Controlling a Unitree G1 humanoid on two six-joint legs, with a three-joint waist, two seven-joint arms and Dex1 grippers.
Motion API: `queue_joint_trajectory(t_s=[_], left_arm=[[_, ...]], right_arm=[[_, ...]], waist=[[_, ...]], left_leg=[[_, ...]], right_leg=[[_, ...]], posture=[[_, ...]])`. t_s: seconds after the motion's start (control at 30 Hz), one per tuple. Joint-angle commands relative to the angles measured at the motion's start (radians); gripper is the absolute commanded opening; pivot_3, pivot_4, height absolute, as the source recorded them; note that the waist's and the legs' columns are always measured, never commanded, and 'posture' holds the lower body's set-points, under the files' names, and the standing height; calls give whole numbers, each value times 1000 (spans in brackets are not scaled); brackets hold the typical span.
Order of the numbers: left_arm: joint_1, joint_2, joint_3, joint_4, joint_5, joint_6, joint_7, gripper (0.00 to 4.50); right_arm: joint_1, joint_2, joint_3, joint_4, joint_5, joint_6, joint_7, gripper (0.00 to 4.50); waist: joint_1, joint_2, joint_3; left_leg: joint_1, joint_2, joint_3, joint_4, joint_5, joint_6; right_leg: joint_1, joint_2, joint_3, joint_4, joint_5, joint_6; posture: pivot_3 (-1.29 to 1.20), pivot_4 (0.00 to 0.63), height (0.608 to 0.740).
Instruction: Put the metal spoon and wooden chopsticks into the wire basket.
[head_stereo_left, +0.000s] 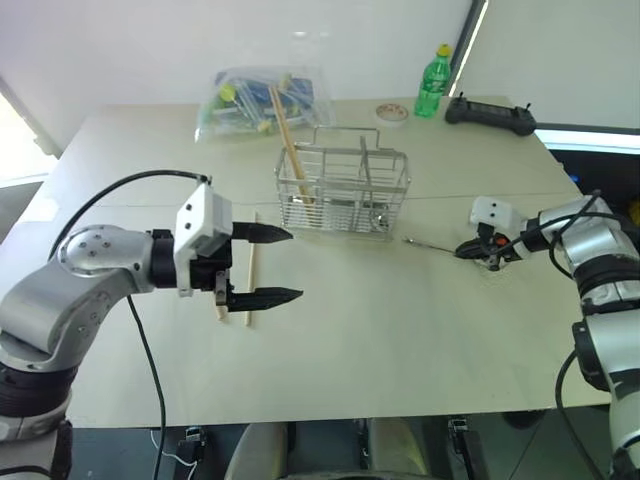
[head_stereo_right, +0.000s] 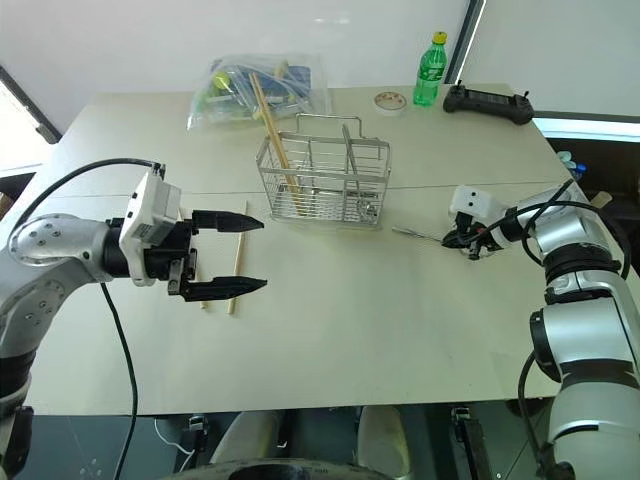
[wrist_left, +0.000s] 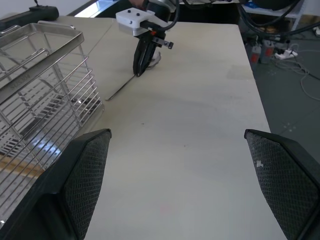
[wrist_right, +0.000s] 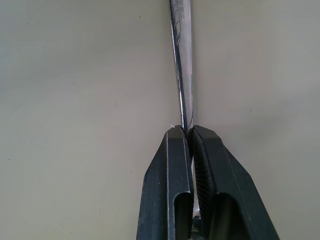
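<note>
The wire basket (head_stereo_left: 340, 195) stands mid-table with two wooden chopsticks (head_stereo_left: 288, 140) leaning upright in its left end. Two more chopsticks lie flat on the table left of the basket. My left gripper (head_stereo_left: 296, 265) hovers open beside those flat chopsticks, fingers pointing right, holding nothing. To the right of the basket, the metal spoon (wrist_right: 182, 65) lies on the table, its thin handle (head_stereo_left: 430, 243) pointing toward the basket. My right gripper (wrist_right: 188, 131) is shut on that handle, angled down at the tabletop (head_stereo_left: 400, 330). The spoon's bowl is hidden.
A clear plastic bag (head_stereo_left: 255, 100) of colourful items lies at the back behind the basket. A green bottle (head_stereo_left: 432, 82), a tape roll (head_stereo_left: 390, 113) and a black controller (head_stereo_left: 490, 113) sit along the far right edge.
</note>
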Motion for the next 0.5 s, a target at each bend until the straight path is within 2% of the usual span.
queue_joint_trajectory(t_s=[0.03, 0.17, 0.23, 0.37, 0.47, 0.5], left_arm=[[-25, 3, 11, -1, -6, -14, -5, 4500], [-38, -3, 9, 19, -3, -18, -4, 4500], [-46, -4, 14, 34, -2, -21, -4, 4500], [-81, -18, 35, 70, -15, -17, 10, 4500], [-95, -26, 39, 81, -16, -16, 19, 4500], [-98, -30, 39, 84, -14, -17, 22, 4500]], right_arm=[[9, -18, -12, -21, -3, -3, 20, 61], [38, -35, -22, -62, 11, -76, 40, 61], [87, -58, -40, -154, 49, -116, 93, 61], [323, -131, -125, -586, 233, 6, 226, 61], [457, -165, -186, -832, 319, 121, 211, 61], [496, -163, -229, -944, 383, 211, 182, 61]], waist=[[1, 0, 0], [2, 0, 0], [3, 0, 0], [5, 0, 0], [3, 0, 0], [3, 1, 0]], left_leg=[[0, 0, 0, 0, 0, 0], [1, 0, -1, 0, 0, 0], [1, 0, 0, 0, 0, 0], [0, 0, -1, 0, 0, 0], [-1, 0, -1, 0, 0, 0], [0, 0, -1, 1, 0, 0]], right_leg=[[0, 0, 0, 1, 0, 0], [0, 0, 0, 2, 0, 0], [0, 0, 0, 2, 0, 0], [0, 0, 0, 2, 0, 1], [-1, -1, 0, 3, 0, 1], [-1, -1, 0, 3, 0, 1]], posture=[[0, 150, 690], [0, 150, 690], [0, 150, 690], [0, 150, 690], [0, 150, 690], [0, 150, 690]])
